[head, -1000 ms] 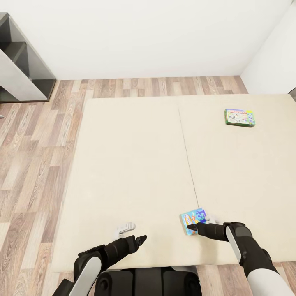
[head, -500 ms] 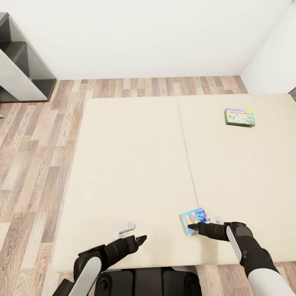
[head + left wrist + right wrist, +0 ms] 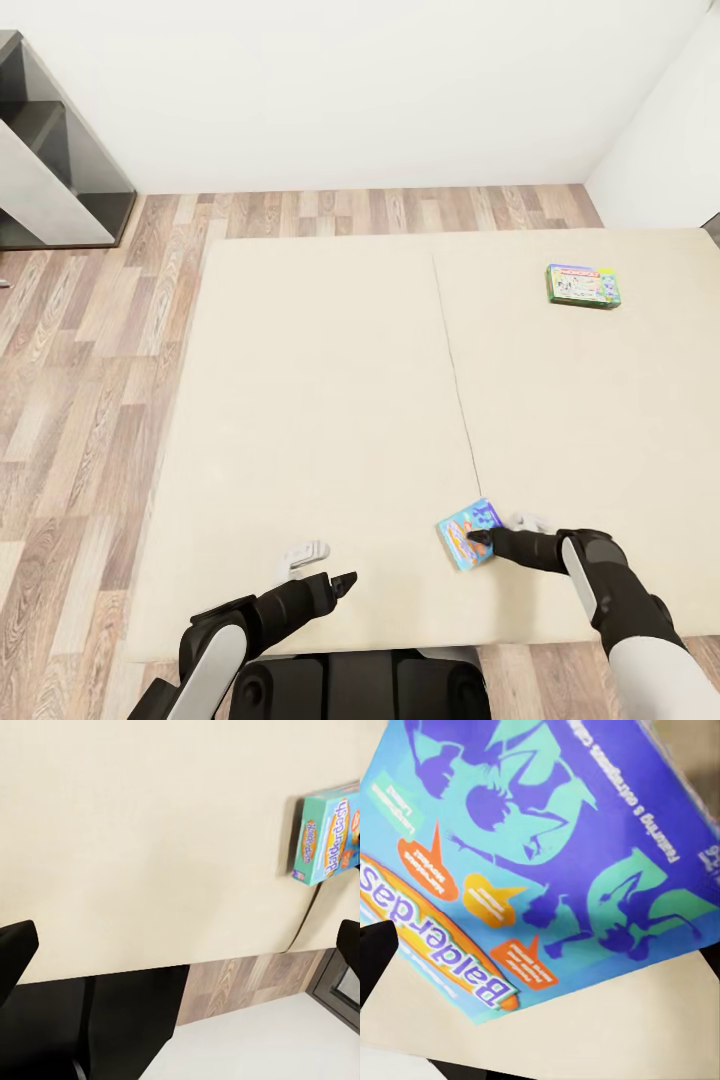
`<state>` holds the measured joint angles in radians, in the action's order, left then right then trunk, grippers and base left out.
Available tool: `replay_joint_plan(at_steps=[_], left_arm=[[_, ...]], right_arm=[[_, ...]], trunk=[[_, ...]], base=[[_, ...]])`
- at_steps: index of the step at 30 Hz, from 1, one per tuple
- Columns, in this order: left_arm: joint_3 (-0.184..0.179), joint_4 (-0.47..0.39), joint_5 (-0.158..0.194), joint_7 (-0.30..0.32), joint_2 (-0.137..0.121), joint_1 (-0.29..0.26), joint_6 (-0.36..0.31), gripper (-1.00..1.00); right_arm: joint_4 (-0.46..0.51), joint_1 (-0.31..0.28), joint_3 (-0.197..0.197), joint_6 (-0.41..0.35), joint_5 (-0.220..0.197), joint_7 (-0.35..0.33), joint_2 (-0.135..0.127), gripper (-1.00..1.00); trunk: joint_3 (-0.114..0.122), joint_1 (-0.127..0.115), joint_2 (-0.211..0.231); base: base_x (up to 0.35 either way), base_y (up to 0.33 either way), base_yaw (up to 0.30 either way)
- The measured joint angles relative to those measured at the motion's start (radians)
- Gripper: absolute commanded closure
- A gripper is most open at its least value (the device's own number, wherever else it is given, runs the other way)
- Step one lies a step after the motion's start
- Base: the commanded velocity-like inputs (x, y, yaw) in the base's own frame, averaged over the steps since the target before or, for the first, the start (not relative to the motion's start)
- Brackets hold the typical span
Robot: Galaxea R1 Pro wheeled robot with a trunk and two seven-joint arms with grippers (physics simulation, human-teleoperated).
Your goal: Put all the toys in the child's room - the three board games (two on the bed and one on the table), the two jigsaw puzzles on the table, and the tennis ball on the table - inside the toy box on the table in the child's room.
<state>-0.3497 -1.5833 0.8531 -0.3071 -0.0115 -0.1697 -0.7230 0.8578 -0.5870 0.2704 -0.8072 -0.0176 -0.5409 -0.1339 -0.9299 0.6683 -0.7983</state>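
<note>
A small blue board game (image 3: 466, 532) lies near the front edge of the bed (image 3: 330, 400), tipped slightly. My right gripper (image 3: 503, 531) is open at its right edge, with a dark finger (image 3: 480, 541) on the box and something pale beyond it. The right wrist view shows the blue board game (image 3: 547, 862) up close, spanning the space between the fingers. A green-edged Monopoly board game (image 3: 584, 285) lies flat at the bed's far right. My left gripper (image 3: 324, 566) hovers open and empty over the near bed edge. Its wrist view shows the blue board game (image 3: 328, 841) standing off the mattress.
Wood-plank floor (image 3: 90, 380) runs along the left of the bed and behind it. A dark grey and white furniture unit (image 3: 55, 160) stands at the far left against the white wall. The robot's dark base (image 3: 360, 685) sits at the bed's front edge.
My right gripper has shifted a little to the right. The blue board game has turned and tipped up slightly with it. The left arm has not moved.
</note>
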Motion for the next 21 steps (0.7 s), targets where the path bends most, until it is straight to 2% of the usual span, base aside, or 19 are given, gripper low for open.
replay_joint_plan(at_steps=[13,21], left_arm=[[-0.001,-0.013,0.006,0.01,0.003,-0.007,0.0,-1.0],[0.007,-0.02,0.014,0.028,0.011,-0.041,-0.001,-1.0]], right_arm=[[-0.053,-0.045,0.014,-0.001,-0.002,0.0,-0.035,-1.0],[-0.063,-0.056,0.018,-0.002,-0.005,-0.002,-0.057,-1.0]], trunk=[[0.0,0.0,0.0],[0.0,0.0,0.0]], base=[[0.0,0.0,0.0],[0.0,0.0,0.0]])
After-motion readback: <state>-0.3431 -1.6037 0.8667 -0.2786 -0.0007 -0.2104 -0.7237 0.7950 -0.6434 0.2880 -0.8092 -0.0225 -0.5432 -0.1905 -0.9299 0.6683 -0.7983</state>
